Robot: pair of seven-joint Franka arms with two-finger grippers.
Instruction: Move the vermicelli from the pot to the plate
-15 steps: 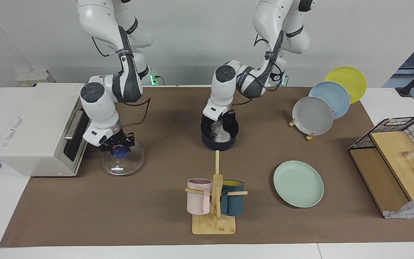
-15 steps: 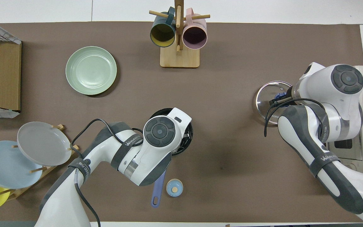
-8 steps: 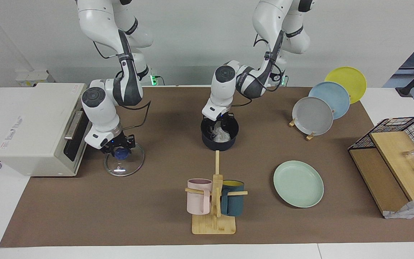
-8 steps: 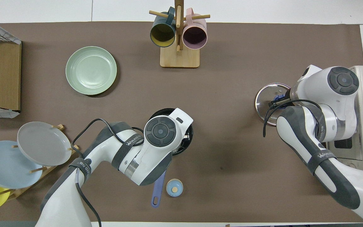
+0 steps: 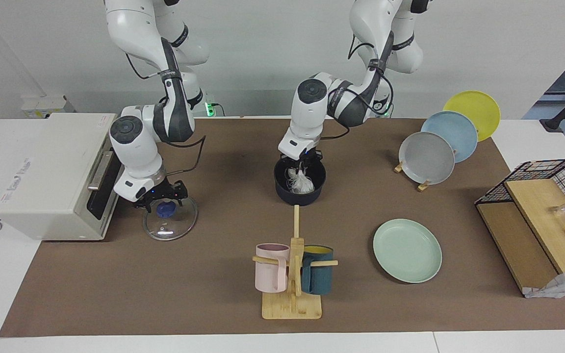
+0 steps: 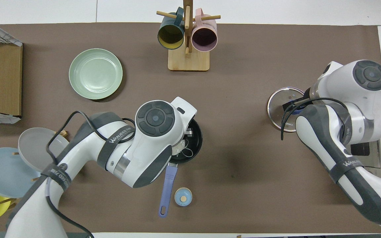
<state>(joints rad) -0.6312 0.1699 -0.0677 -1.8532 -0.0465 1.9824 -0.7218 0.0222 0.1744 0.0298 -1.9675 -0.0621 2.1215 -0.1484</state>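
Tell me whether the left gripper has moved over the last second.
Yes. The left gripper has risen: it was down inside the pot and is now at the rim, shut on the vermicelli, which hangs from it, partly lifted.

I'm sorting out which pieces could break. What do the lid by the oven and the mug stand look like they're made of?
The lid looks like clear glass: the brown mat shows through it, inside a thin metallic-looking rim, with a blue knob, perhaps plastic. The mug stand looks like pale unpainted wood, possibly bamboo, by its light tan matte surface.
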